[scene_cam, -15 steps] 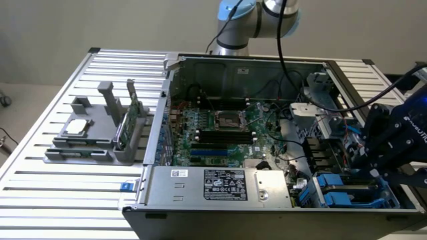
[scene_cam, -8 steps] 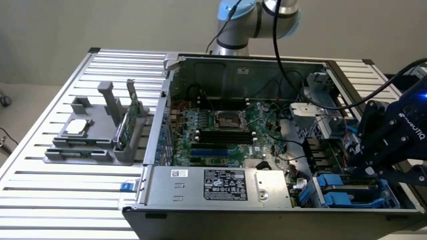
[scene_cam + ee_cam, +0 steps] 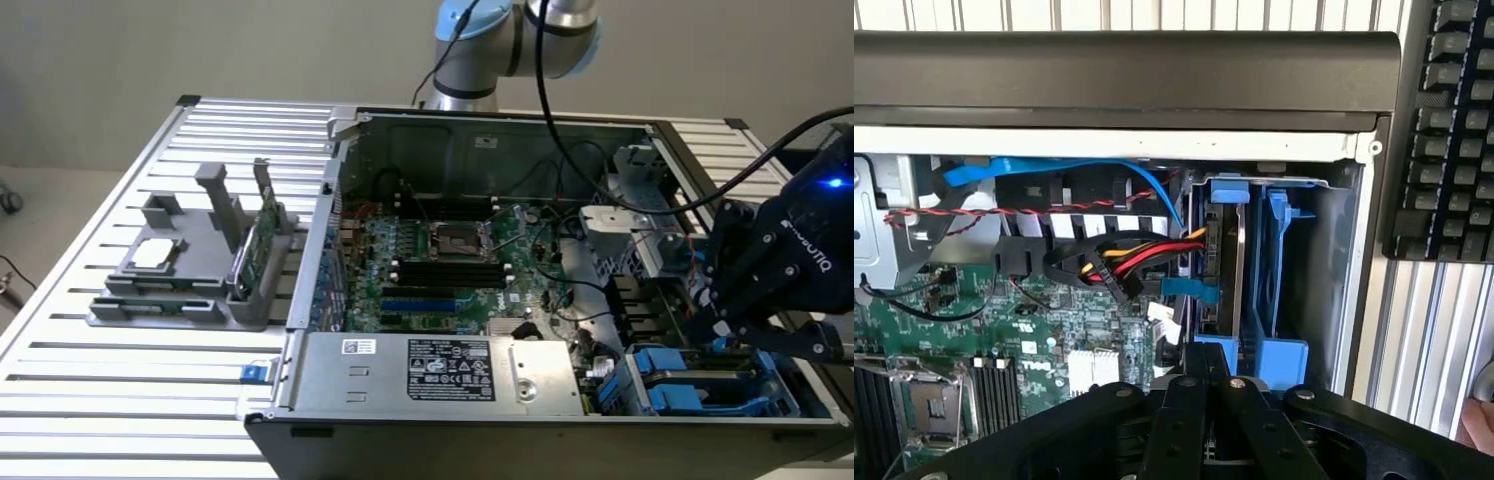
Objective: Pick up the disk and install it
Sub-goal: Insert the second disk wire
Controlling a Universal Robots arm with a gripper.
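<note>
Now the disk (image 3: 1216, 262) stands on edge in its blue-framed bay at the corner of the open computer case (image 3: 467, 115), on the exterior view's right, with a second blue carrier (image 3: 1279, 275) just beside it. I read the gripper (image 3: 1206, 385) as pressed together directly over the disk's near edge; I cannot tell whether it pinches that edge. Risks as I judge them: the red and yellow cable bundle (image 3: 1139, 255) lies close and could snag, and a tilted disk could bind in its bay.
</note>
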